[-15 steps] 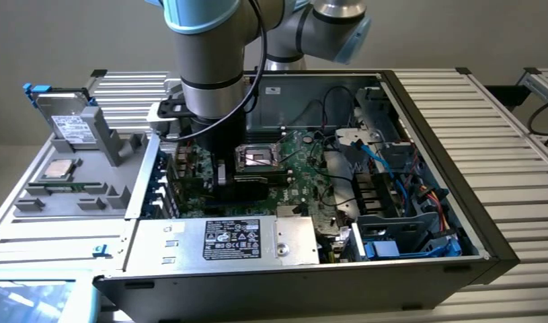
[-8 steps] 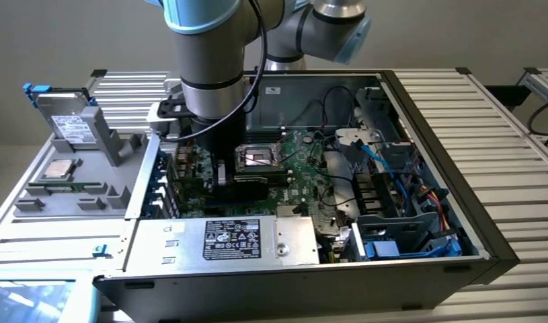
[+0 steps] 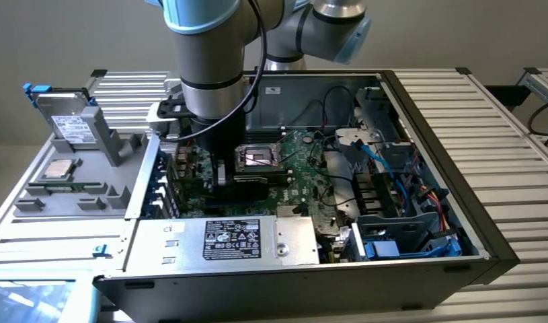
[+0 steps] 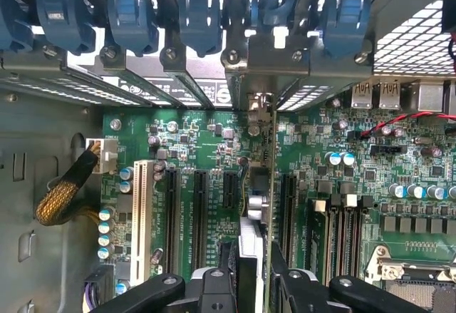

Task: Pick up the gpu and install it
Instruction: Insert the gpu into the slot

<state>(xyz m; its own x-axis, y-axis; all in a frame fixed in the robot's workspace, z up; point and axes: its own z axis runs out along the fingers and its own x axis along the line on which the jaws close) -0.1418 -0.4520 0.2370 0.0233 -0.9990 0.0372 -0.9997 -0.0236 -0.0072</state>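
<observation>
Exterior view: robot arm [image 3: 211,74] reaches down into the open computer case [image 3: 453,202], its lower end low over the green motherboard [image 3: 296,175] just to the exterior view's left of the CPU socket [image 3: 255,159], while a grey tray [image 3: 67,182] with a hard drive [image 3: 69,124] stands outside the case on the exterior view's left. Wrist view: gripper [image 4: 255,270] has its black fingers [image 4: 288,284] clamped on the gpu [image 4: 262,185], held edge-on and upright, its silver bracket up against the rear slot openings under the blue clips [image 4: 199,21] and its lower edge down among the black expansion slots [image 4: 199,213] of the board.
</observation>
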